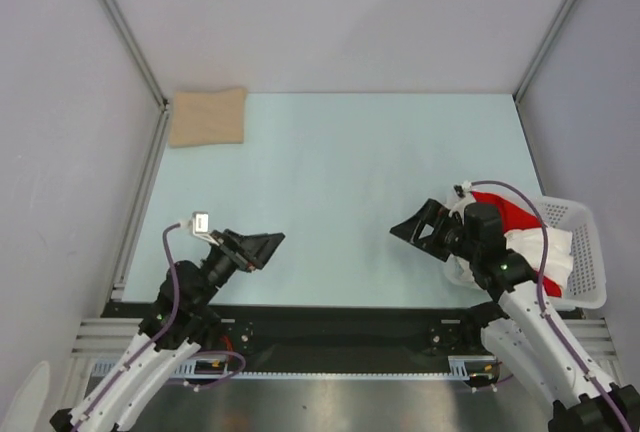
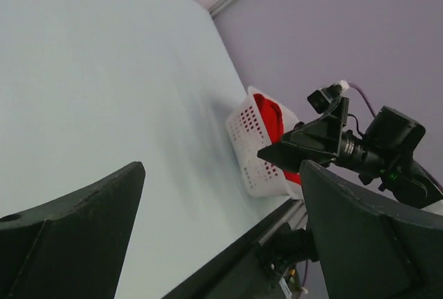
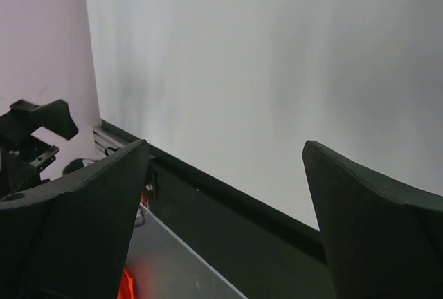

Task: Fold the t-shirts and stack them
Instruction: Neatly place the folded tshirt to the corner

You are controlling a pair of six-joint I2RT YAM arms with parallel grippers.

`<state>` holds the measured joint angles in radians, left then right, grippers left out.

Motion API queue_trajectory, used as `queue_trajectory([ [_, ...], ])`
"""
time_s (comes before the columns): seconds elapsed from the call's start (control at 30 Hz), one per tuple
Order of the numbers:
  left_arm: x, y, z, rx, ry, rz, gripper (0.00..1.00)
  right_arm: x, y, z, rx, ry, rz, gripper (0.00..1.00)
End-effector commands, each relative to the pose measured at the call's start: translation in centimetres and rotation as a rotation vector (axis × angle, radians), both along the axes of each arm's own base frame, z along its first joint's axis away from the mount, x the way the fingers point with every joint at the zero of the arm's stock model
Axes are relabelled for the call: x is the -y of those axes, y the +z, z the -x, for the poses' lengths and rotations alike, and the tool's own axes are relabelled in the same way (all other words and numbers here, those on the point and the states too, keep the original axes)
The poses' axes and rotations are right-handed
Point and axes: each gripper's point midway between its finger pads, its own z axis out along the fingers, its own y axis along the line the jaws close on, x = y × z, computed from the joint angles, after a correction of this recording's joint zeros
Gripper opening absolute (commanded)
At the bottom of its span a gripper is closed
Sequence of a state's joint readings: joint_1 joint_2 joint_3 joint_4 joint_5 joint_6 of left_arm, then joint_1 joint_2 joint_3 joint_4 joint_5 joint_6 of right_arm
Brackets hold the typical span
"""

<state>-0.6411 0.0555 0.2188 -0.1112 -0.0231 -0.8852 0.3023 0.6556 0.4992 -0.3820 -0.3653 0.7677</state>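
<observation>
Risk sits at the near right: the red t-shirt [image 1: 508,212] and white t-shirt [image 1: 548,250] lie crumpled together, soft and tangled, so 1 grab could drag out both or tip the lattice basket [image 1: 588,262] holding them. The beige t-shirt [image 1: 208,117] lies folded flat in the far left corner. The right gripper [image 1: 412,229] beside the basket and the left gripper [image 1: 268,249] both hover spread and empty above the table [image 1: 330,162].
</observation>
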Motion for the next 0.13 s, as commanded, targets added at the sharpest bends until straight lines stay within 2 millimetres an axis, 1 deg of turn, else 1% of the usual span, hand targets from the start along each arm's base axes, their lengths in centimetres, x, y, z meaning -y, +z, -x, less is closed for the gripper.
queue_trajectory([
  [0.0,0.5,-4.5,1.8,-0.225,-0.056,0.142,1.0,-0.5,-1.8,1.0,-0.023,0.015,0.001,1.0],
  [0.03,0.8,-4.2,2.1,-0.231,-0.078,0.136,1.0,-1.1,-0.7,1.8,0.03,0.052,-0.035,1.0],
  [0.07,1.2,-3.7,2.4,-0.202,-0.114,0.123,1.0,-1.5,-0.6,2.5,0.053,0.089,-0.06,1.0],
  [0.1,1.9,-1.7,3.2,-0.132,-0.182,0.163,1.0,-2.9,1.4,3.8,0.117,0.197,-0.146,1.0],
])
